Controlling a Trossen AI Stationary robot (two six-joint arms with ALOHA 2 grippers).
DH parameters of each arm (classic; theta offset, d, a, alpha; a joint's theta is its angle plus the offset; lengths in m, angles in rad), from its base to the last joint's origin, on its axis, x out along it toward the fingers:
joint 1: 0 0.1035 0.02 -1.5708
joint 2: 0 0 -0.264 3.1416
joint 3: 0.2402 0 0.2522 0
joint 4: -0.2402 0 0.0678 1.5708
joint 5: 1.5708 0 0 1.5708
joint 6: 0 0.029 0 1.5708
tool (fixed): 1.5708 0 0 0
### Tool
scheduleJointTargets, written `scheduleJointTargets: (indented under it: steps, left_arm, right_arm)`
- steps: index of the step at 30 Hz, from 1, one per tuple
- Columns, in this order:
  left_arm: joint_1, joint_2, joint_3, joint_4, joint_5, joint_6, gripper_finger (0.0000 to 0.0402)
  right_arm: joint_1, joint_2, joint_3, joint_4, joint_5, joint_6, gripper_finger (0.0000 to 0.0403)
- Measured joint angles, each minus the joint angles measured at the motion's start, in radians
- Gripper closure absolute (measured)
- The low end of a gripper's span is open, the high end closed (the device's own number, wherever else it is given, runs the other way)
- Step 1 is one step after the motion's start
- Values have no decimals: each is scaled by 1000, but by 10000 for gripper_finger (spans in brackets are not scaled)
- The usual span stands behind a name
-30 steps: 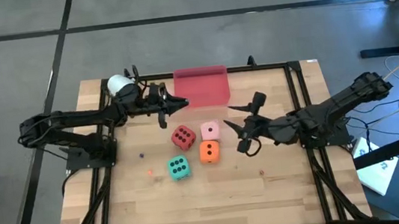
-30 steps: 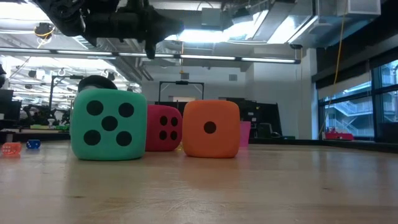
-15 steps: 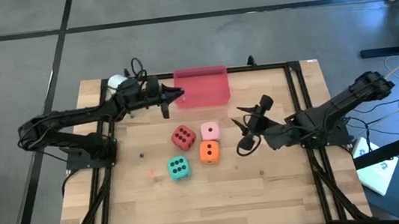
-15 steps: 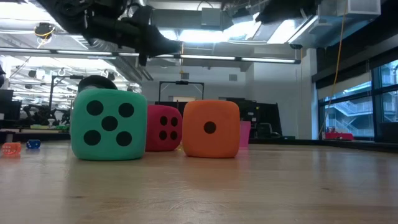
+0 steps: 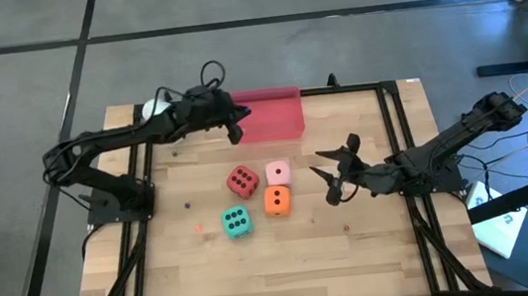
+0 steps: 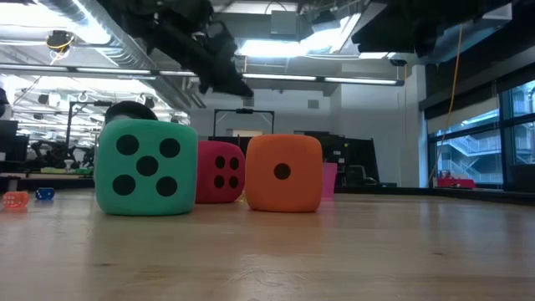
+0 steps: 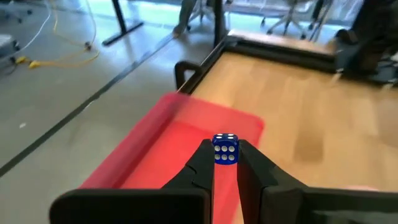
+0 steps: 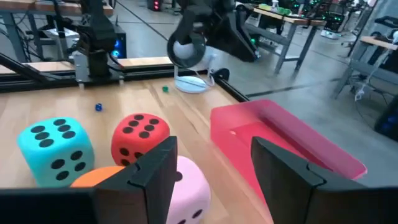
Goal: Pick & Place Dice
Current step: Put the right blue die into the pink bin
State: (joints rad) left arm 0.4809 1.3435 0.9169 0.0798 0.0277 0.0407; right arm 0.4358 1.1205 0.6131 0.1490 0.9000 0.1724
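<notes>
Blue die (image 7: 225, 149): tiny, pinched between the left gripper (image 7: 224, 163) fingers, over the pink tray (image 5: 271, 117) at the table's far edge.
Big dice: red (image 5: 241, 180), pink (image 5: 278, 173), orange (image 5: 276, 200), green (image 5: 237, 222) — clustered mid-table.
Right gripper (image 5: 332, 175): spread wide, empty, just right of them.

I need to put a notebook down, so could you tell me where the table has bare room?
The near half of the table, below the green die and orange die, is bare. The middle is crowded: four dice in a cluster, the right claw beside them, and the left claw over the pink tray.
</notes>
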Motion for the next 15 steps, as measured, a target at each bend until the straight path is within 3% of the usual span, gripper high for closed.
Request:
scheduleJointTargets:
  steps: [7,15]
  left_arm:
    - [65,145,115,-141,26,19,377]
    - [98,308,317,-423,45,87,377]
  right_arm:
    - [0,-1,-14,0,-27,28,197]
    - [0,-1,-14,0,-56,29,197]
